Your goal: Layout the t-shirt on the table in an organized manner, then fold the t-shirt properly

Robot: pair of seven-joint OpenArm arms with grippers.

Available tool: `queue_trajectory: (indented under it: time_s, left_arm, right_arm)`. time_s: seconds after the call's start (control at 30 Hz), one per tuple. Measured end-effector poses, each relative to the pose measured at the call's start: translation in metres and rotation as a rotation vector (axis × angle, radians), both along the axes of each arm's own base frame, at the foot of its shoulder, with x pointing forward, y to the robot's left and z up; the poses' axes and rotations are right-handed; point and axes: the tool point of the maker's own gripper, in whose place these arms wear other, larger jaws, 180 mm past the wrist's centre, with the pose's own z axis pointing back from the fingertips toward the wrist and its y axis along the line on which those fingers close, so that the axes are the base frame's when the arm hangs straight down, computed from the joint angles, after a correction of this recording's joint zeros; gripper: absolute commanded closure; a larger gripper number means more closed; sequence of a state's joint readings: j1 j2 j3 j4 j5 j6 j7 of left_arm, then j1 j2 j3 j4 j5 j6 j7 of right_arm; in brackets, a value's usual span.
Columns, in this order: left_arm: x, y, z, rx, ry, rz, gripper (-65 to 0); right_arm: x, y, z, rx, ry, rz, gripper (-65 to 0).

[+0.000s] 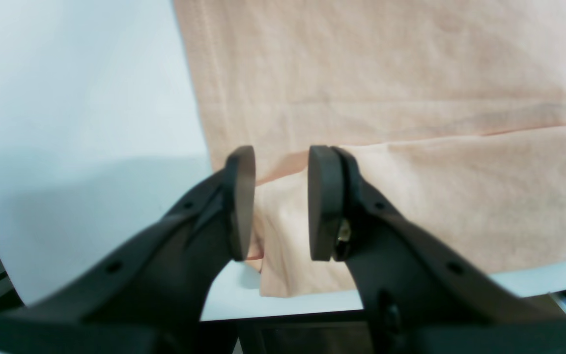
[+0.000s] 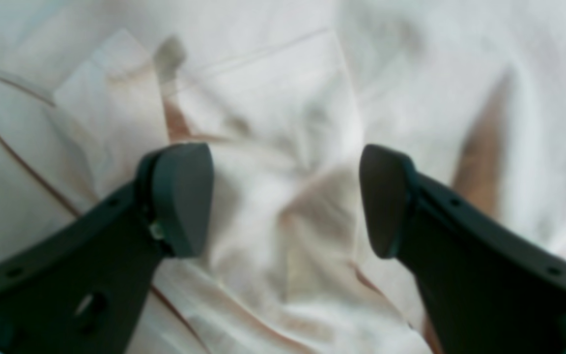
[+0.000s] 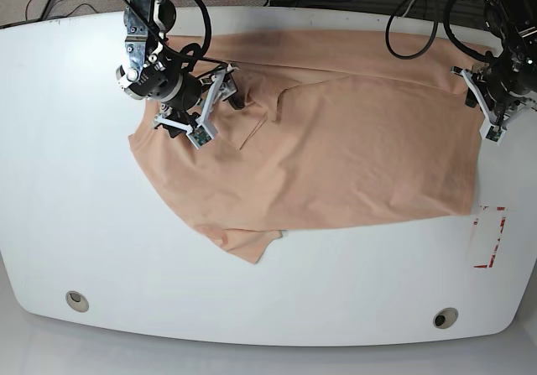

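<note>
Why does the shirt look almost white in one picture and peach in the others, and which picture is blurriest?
Right wrist view: overexposed and soft, so the t-shirt washes out nearly white, its folds smeared. Left wrist view: true peach colour, with the cloth fairly sharp and the near black jaws blurred. Base view: sharpest overall, even light, with only a faint sheen on the white table.

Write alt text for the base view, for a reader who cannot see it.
A peach t-shirt lies spread but rumpled across a white table, seen from above. The right gripper hangs open over the shirt's wrinkled end, and the left gripper sits at the opposite edge.
</note>
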State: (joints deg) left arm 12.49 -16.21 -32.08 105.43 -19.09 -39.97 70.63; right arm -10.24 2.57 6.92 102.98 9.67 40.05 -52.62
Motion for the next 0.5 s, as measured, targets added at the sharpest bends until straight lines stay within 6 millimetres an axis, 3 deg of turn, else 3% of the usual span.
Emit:
queue_trajectory:
  time_s: [0.27,0.5]
  left_arm:
    - [0.000,0.000,0.000,0.000,0.000,0.000,-16.0]
    - [0.000,0.000,0.000,0.000,0.001,0.000,-16.0]
  right_arm:
    - [-0.003,0.001,-0.013,0.014,0.045,-0.003,-20.3]
    - [0.006,0.000,-0.018,0.014,0.053,-0.007,-10.9]
